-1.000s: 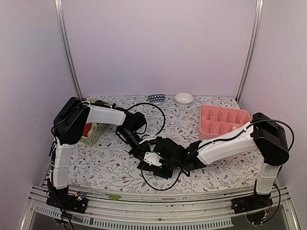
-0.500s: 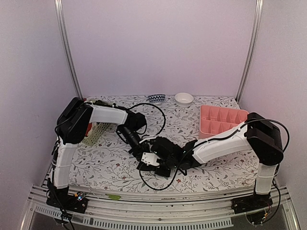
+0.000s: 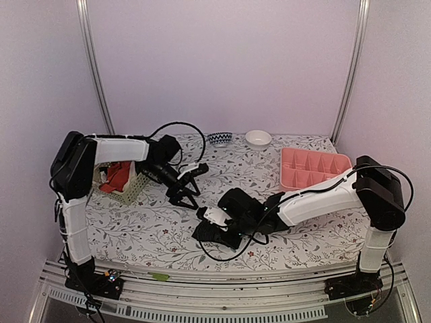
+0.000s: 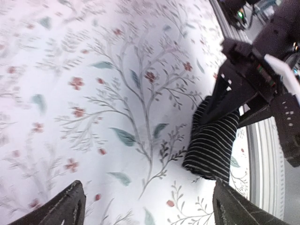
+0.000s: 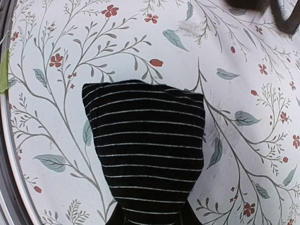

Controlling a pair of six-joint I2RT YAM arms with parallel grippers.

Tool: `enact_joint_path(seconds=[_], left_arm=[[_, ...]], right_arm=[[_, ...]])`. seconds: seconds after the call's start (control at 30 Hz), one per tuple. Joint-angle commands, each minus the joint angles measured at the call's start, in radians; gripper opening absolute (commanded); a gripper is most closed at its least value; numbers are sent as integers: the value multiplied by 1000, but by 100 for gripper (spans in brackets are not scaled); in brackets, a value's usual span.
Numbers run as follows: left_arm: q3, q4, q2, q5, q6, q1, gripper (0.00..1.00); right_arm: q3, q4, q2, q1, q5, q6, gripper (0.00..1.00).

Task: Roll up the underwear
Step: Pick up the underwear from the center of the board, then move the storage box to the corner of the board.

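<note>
One black underwear [image 5: 147, 150] lies on the worktop [image 3: 148, 225], pinched at its end by my right gripper [image 3: 215, 223]; left gripper [image 4: 147, 206] hangs open. I'd roll slowly, keeping the cloth taut and edges aligned.

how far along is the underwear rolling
Looks done: the black underwear is a compact striped bundle on the table. In hand: the right pincer is closed on one end of it; the left pincer is open, empty and apart from it. Left: the red-orange underwear sits bunched in the green basket.
</note>
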Motion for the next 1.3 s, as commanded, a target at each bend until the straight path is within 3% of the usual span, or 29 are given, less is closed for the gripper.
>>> enact_joint_path(seconds=[0.0,0.2,0.43,0.9,1.07,1.27], left_arm=[[-69,253,-198,-28,-144,94,96],[-126,380,-335,-97,-235,133,96],[-78,390,-340,-147,-268,141,96],[-125,506,-324,-105,-490,141,96],[-141,512,-325,-121,-495,141,96],[-121,470,-290,-160,-504,141,96]], right_arm=[[-19,-40,-66,-14,-63,161,0],[-17,-55,-157,-89,-62,283,0],[-32,-126,-311,-229,-22,433,0],[-55,-516,-637,-637,252,580,0],[-49,-657,-678,-779,343,590,0],[-37,-761,-617,-853,447,572,0]])
